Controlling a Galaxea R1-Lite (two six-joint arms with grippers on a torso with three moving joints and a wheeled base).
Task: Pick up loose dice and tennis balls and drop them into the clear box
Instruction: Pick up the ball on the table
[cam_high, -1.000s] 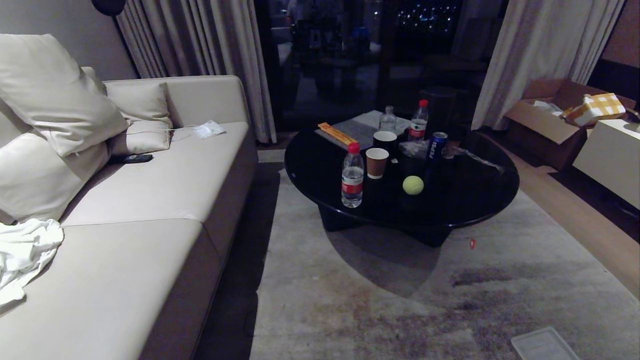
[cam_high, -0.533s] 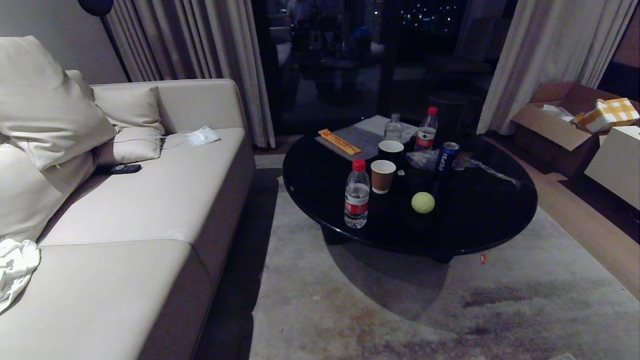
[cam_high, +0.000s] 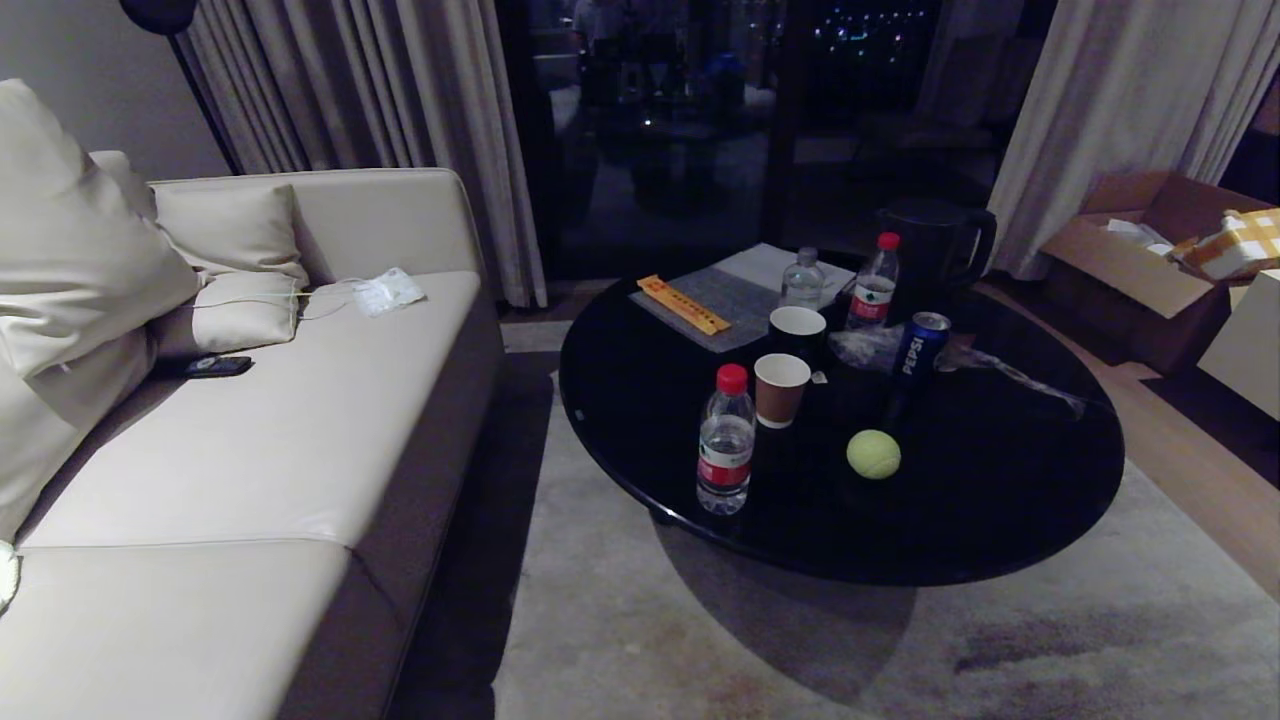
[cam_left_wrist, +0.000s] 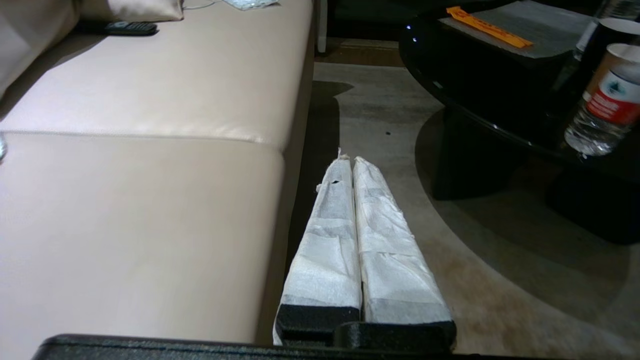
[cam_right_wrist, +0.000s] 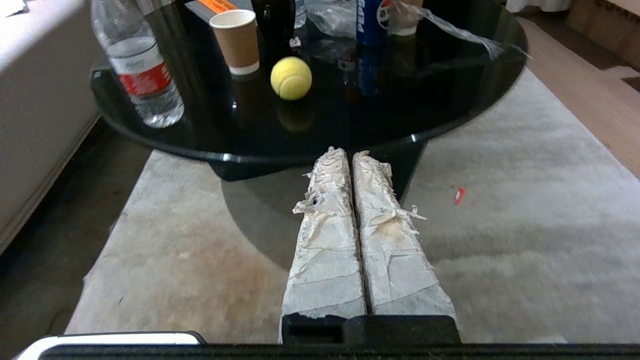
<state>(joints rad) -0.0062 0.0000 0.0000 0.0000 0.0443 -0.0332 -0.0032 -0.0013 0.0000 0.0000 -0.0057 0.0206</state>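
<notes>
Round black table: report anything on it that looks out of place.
A tennis ball lies loose on the round black table among drinks, near the Pepsi can and paper cup. Crumpled clear plastic sits beside the can.

I see a tennis ball on the round black table, w/ a water bottle near its front-left edge. Paper cup sits btwn bottle & Pepsi can. Orange strip lies on a grey mat at the far side. Beige sofa on my left, rug below.
</notes>
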